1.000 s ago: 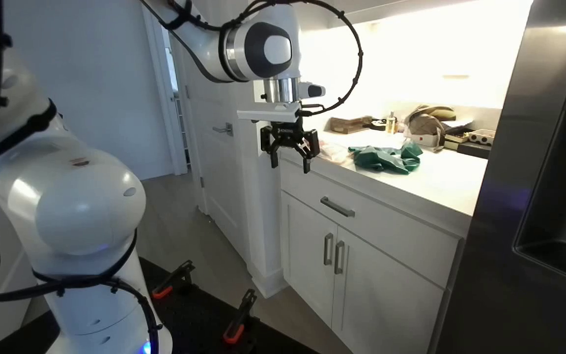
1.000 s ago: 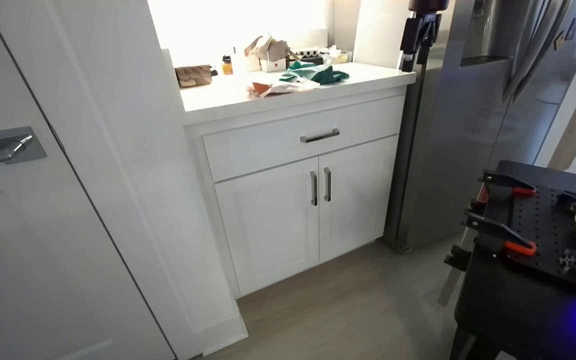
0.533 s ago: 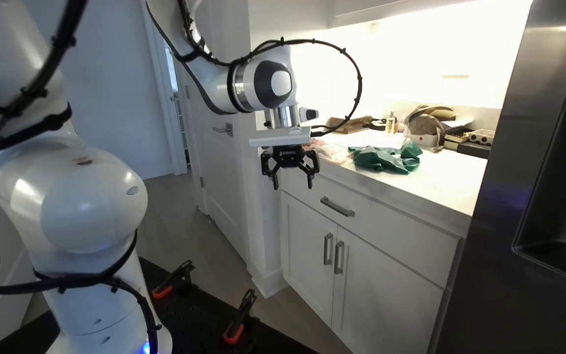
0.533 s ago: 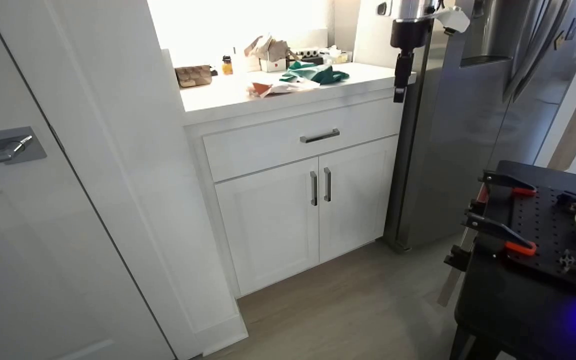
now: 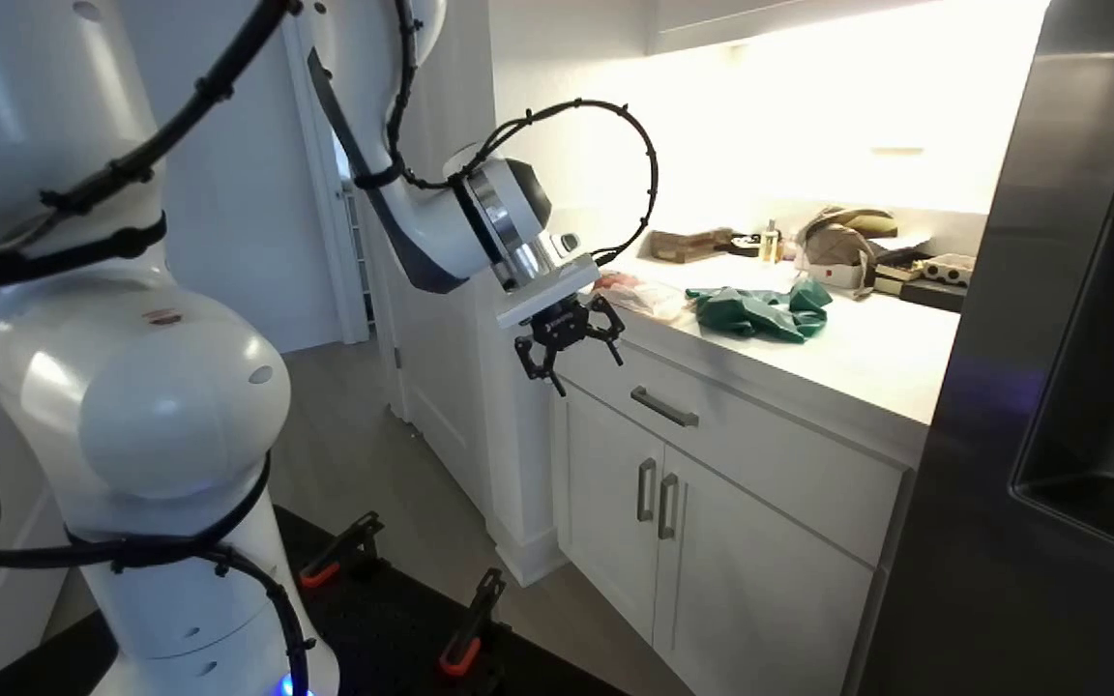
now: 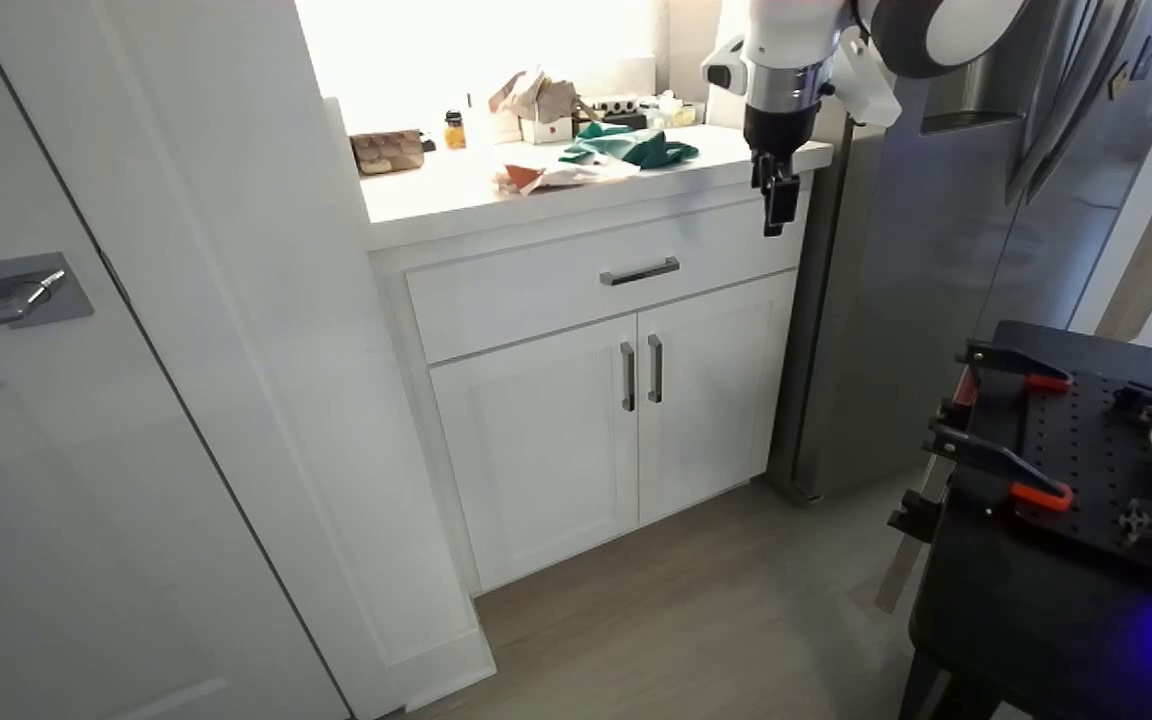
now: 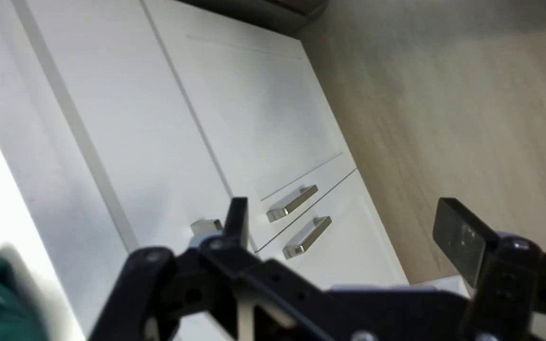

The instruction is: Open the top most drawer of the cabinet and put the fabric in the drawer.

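I have free air between my black two-fingered gripper (image 5: 590, 377) and the wide white drawer (image 5: 770, 454), whose silver bar handle (image 5: 663, 407) juts out. The pale flat countertop (image 5: 876, 358) lies above the drawer; the dark steel fridge (image 5: 968, 570) blocks one end.

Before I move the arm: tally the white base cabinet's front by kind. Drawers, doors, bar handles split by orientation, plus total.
Wide white drawer: 1
White doors: 2
Horizontal silver bar handle: 1
Vertical silver bar handles: 2
Total: 6
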